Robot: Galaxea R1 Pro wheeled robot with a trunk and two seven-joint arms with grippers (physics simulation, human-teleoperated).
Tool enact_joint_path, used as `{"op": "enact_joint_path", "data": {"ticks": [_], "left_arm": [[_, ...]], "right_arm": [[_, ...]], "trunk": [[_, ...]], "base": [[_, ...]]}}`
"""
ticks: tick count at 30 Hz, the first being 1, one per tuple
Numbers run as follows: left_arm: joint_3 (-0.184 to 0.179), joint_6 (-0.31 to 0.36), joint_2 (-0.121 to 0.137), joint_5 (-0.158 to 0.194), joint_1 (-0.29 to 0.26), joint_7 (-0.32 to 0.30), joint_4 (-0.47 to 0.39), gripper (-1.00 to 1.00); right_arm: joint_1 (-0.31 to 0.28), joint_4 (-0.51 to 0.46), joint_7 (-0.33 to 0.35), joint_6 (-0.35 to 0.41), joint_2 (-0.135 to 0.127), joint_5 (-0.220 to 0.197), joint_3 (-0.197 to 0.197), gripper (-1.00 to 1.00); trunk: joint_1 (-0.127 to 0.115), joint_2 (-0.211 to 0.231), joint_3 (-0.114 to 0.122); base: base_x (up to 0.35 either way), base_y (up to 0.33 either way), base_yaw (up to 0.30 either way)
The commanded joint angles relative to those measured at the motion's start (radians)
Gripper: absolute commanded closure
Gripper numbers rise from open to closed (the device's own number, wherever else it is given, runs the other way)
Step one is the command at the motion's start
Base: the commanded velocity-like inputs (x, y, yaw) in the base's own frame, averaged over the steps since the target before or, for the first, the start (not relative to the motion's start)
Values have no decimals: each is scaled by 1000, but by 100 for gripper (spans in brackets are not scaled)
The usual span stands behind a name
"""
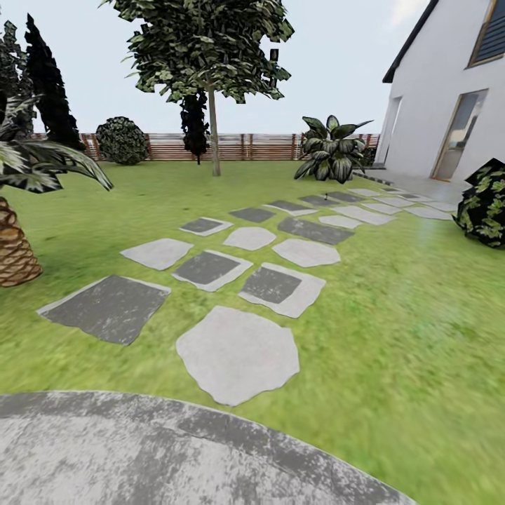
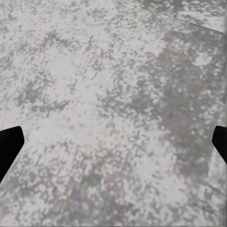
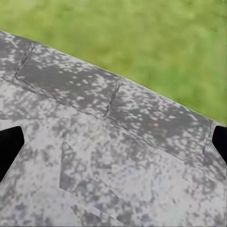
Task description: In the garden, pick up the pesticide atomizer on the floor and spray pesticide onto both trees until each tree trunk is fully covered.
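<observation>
Both hands hang with fingers apart, holding nothing: the left hand (image 2: 113,142) over mottled grey paving (image 2: 104,94), the right hand (image 3: 113,142) over the paving's edge, lawn (image 3: 142,38) just beyond; stepping stones (image 1: 237,354) lead ahead toward the fence (image 1: 245,146)

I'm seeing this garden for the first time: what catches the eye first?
A path of grey stepping stones runs from the paved edge near the robot across the lawn toward the white house at right. A thin-trunked leafy tree stands by the slatted fence, and a scaly palm trunk sits at far left.
</observation>
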Motion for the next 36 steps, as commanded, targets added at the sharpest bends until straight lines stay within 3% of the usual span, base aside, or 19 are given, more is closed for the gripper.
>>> {"op": "enact_joint_path", "data": {"ticks": [1,36], "left_arm": [[-4,-3,0,10,-1,-1,1,-100],[-4,-3,0,11,-1,-1,1,-100]], "right_arm": [[0,1,0,-3,0,2,1,-100],[0,1,0,-3,0,1,1,-100]], "trunk": [[0,0,-1],[0,0,-1]], "base": [[338,0,0],[338,0,0]]}}
